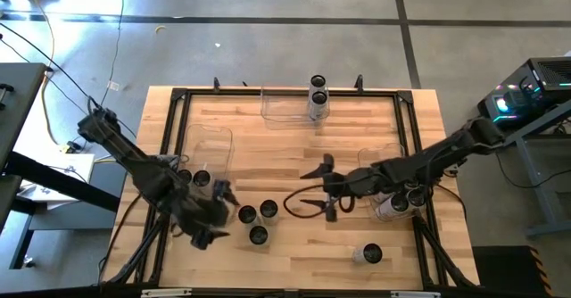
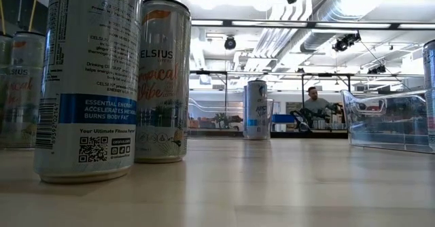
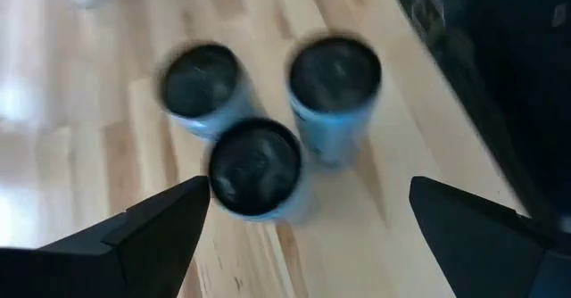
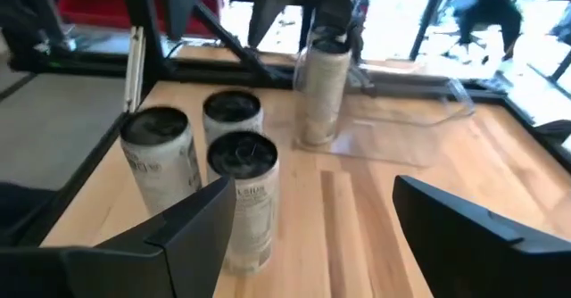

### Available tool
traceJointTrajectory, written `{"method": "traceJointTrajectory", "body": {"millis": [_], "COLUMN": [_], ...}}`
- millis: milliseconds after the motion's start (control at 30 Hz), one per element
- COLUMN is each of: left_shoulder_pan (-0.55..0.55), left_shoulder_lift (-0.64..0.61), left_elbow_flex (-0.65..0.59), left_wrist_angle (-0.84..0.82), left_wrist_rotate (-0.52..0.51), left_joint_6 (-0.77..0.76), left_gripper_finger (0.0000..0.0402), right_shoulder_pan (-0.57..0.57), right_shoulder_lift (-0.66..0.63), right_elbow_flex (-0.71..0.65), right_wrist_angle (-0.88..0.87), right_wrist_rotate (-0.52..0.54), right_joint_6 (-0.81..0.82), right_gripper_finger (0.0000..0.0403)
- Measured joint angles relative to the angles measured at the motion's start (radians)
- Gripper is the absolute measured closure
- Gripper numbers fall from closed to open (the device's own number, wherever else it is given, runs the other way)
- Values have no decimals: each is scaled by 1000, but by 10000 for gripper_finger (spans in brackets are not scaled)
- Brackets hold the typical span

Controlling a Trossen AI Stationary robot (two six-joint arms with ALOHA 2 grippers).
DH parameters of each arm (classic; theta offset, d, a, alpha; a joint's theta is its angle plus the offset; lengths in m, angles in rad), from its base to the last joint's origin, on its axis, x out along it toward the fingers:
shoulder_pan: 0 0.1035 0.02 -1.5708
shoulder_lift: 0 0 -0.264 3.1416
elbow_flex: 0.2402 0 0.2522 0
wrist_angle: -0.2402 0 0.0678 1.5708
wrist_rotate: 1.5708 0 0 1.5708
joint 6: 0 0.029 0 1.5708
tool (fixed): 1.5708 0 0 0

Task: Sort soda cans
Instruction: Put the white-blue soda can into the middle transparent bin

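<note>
Three soda cans with dark tops stand in a cluster (image 1: 257, 220) at the near left of the table; they also show in the left wrist view (image 3: 268, 128) and the right wrist view (image 4: 214, 155). My left gripper (image 1: 219, 213) hovers just left of the cluster, open (image 3: 303, 244), touching nothing. My right gripper (image 1: 326, 187) is open (image 4: 330, 235) at mid-table, pointing left toward the cluster. Two cans stand by the left bin, two (image 1: 318, 91) in the far bin, and some (image 1: 403, 200) in the right bin. A single can (image 1: 370, 255) is near the near edge.
Clear plastic bins sit at the left (image 1: 210, 142), far (image 1: 285, 106) and right (image 1: 388, 160) of the table. A black frame (image 1: 178, 97) rims the wood top. A dark cable loop (image 1: 302, 207) lies by the right gripper. A person (image 2: 314, 105) sits far behind the table.
</note>
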Motion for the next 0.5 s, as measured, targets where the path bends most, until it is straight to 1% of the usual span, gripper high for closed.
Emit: {"method": "traceJointTrajectory", "body": {"millis": [133,267,400,433,500], "left_shoulder_pan": [-1,12,26,33,51], "left_shoulder_lift": [61,116,148,155,164], "left_elbow_flex": [-1,-1,-1,-1,-1], "left_wrist_angle": [-1,-1,6,4,7], "left_wrist_rotate": [16,-31,-80,-83,-56], "left_joint_6": [25,-10,-29,-50,-76], "left_gripper_finger": [21,21,21,21,21], "right_shoulder_pan": [47,81,95,96,96], "right_shoulder_lift": [-40,-49,-49,-49,-49], "right_elbow_flex": [2,2,1,1,1], "right_wrist_angle": [-37,-51,-55,-55,-55], "right_wrist_rotate": [70,113,127,128,128], "right_joint_6": [-1,-1,-1,2,4], "right_gripper_finger": [104,104,104,104,104]}}
